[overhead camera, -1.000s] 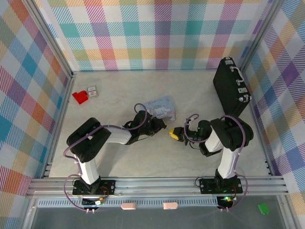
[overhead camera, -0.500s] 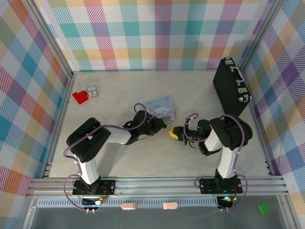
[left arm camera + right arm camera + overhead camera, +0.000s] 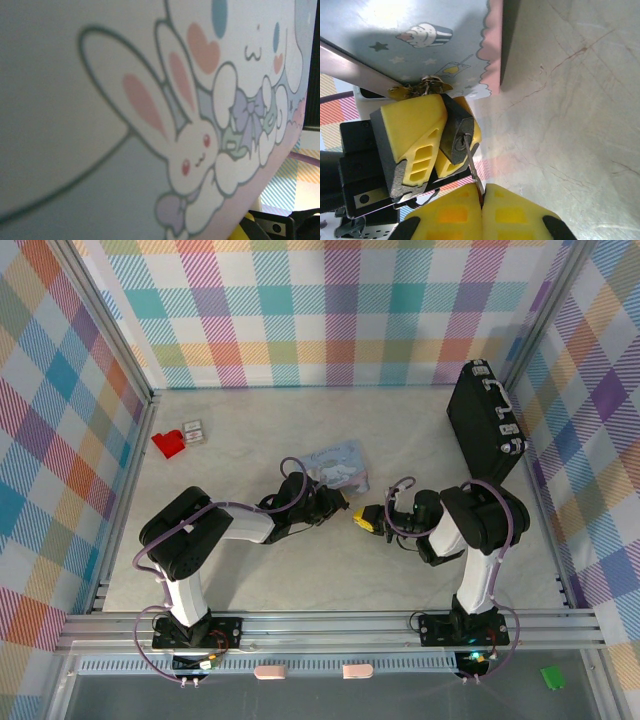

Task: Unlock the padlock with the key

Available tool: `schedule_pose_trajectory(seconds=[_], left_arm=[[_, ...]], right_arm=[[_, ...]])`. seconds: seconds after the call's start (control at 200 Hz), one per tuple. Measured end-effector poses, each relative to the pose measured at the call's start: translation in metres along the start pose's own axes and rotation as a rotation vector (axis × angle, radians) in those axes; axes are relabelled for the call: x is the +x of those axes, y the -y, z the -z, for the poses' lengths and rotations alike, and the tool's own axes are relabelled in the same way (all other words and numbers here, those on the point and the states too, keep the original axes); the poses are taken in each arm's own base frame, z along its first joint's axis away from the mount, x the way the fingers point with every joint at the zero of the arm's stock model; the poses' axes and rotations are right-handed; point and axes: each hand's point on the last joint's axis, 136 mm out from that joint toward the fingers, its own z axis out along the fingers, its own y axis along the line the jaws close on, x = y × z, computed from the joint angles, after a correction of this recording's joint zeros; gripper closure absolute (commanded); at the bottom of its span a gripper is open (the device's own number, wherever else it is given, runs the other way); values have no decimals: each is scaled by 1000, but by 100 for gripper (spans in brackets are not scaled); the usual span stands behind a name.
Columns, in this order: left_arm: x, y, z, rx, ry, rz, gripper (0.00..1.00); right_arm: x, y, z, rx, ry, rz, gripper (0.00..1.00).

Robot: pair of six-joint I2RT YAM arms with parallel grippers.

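Edged right tool [image 3: 482, 200] a touch toward the tin [image 3: 420, 35], clenched on key [image 3: 472, 162]; clamped padlock [image 3: 456, 131] in left tool [image 3: 445, 135]. Seated in keyhole [image 3: 462, 142]; probably ready to turn.

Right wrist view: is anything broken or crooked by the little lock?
Nothing looks broken. The key slants into the padlock, pinched in the right jaws; the left jaws clamp the padlock beside the cartoon tin.
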Motion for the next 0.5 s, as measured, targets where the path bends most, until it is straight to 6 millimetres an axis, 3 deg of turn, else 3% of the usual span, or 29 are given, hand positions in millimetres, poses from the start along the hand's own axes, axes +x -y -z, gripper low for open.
schedule_pose_trajectory(seconds=[0.5], left_arm=[[1,3,1,12,-4,18,100]], right_arm=[[1,-2,-1,-6,-10,5,100]])
